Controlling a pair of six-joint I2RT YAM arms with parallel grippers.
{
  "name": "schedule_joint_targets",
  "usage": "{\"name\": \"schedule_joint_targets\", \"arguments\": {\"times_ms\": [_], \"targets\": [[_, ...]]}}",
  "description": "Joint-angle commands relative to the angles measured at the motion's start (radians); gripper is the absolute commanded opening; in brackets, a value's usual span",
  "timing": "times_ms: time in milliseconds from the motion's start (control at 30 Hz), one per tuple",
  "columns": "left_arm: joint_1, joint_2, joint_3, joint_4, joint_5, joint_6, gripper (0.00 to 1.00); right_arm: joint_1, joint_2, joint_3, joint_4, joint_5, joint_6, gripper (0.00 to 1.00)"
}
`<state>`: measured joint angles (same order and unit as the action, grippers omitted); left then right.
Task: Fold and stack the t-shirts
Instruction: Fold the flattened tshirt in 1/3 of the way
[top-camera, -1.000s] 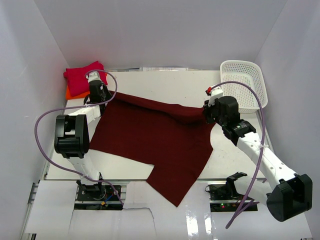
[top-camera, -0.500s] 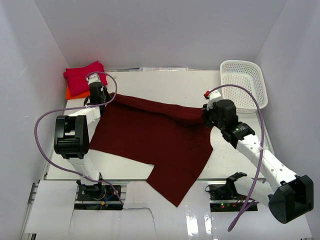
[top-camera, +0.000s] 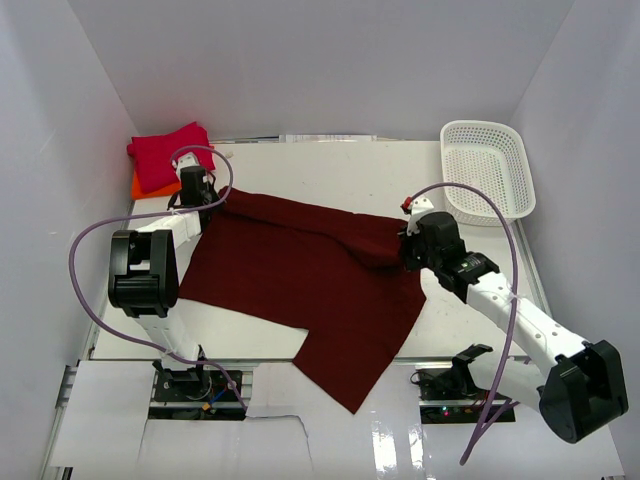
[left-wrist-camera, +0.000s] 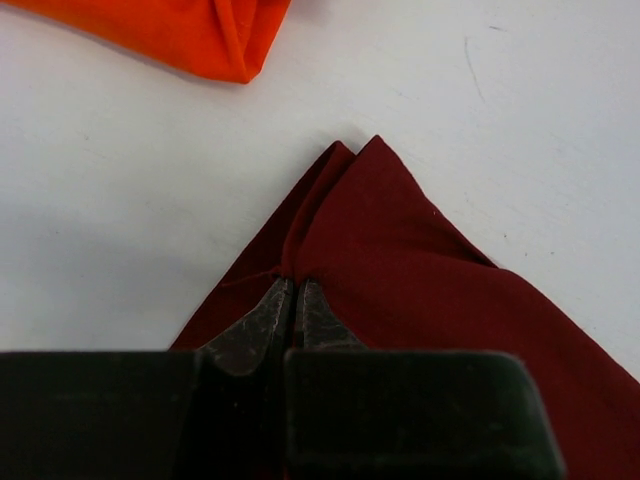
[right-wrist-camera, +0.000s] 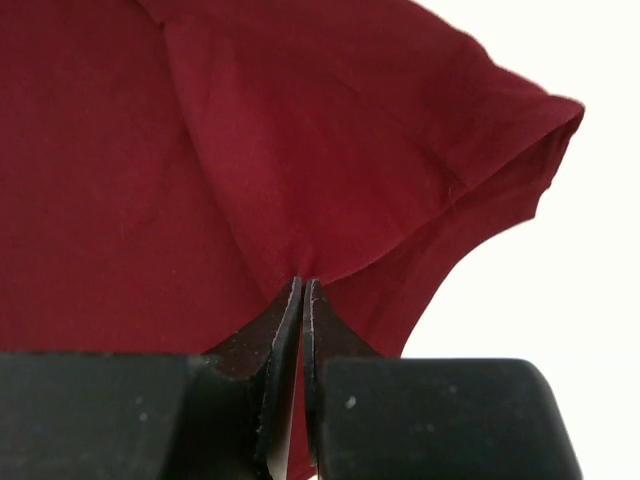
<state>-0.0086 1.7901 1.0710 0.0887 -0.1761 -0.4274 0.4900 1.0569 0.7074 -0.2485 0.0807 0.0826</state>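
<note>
REMOTE RIG, TABLE VIEW: I have the left arm (top-camera: 150, 235) stretched up the table's left side with its wrist pointed at the far-left corner. The right arm (top-camera: 515, 310) reaches in diagonally from the near right, wrist toward the centre. The left gripper (left-wrist-camera: 293, 287) has its jaws pressed together on a pointed far-left corner of the maroon shirt (top-camera: 300, 270), pinching the doubled cloth between the tips, low over the white table (top-camera: 340, 170). The right gripper (right-wrist-camera: 302, 288) is likewise closed to a sliver on a gathered pucker of the same shirt, beside a sleeve that juts past the tips. The shirt lies spread between the two grippers across the table's middle. A ridge of cloth runs along its far edge, and its near corner reaches down between the arm bases. The red shirt (top-camera: 170, 150) sits folded in the far-left corner on top of the orange shirt (top-camera: 140, 186), just beyond the left gripper. A basket (top-camera: 487, 165) stands at far right, apart from the cloth
</note>
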Motion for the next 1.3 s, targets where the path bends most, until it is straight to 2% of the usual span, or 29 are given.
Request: {"name": "schedule_joint_targets", "arguments": {"times_ms": [0,300,433,600,733,767,800,900,967,1133,1233,1267], "targets": [[0.007,-0.032,0.035,-0.036,-0.034,-0.007,0.00,0.009,0.006,-0.008,-0.018,0.028,0.045,0.08],[0.007,0.015,0.076,-0.116,-0.020,-0.004,0.00,0.018,0.074,0.020,-0.084,0.033,0.080,0.08],[0.007,0.049,0.096,-0.125,0.004,-0.005,0.25,0.021,0.120,0.040,-0.126,0.044,0.098,0.08],[0.007,0.118,0.147,-0.179,0.023,-0.008,0.34,0.024,0.186,0.066,-0.190,0.063,0.120,0.08],[0.007,0.150,0.181,-0.211,0.035,-0.008,0.53,0.024,0.247,0.099,-0.239,0.079,0.131,0.08],[0.007,0.152,0.187,-0.213,0.033,-0.005,0.63,0.024,0.255,0.109,-0.251,0.091,0.140,0.19],[0.007,0.153,0.190,-0.222,0.027,-0.008,0.66,0.024,0.259,0.125,-0.262,0.102,0.143,0.26],[0.007,0.146,0.196,-0.230,0.012,-0.010,0.70,0.024,0.261,0.141,-0.276,0.128,0.149,0.43],[0.048,0.132,0.201,-0.236,0.004,-0.017,0.71,0.024,0.259,0.152,-0.276,0.140,0.154,0.51],[0.081,0.085,0.210,-0.248,0.015,-0.040,0.72,-0.005,0.270,0.188,-0.288,0.127,0.158,0.53],[0.093,0.063,0.222,-0.248,0.027,-0.047,0.74,-0.082,0.291,0.221,-0.291,0.061,0.152,0.54],[0.094,0.068,0.228,-0.245,0.033,-0.045,0.74,-0.131,0.301,0.240,-0.288,0.047,0.148,0.59]]}}
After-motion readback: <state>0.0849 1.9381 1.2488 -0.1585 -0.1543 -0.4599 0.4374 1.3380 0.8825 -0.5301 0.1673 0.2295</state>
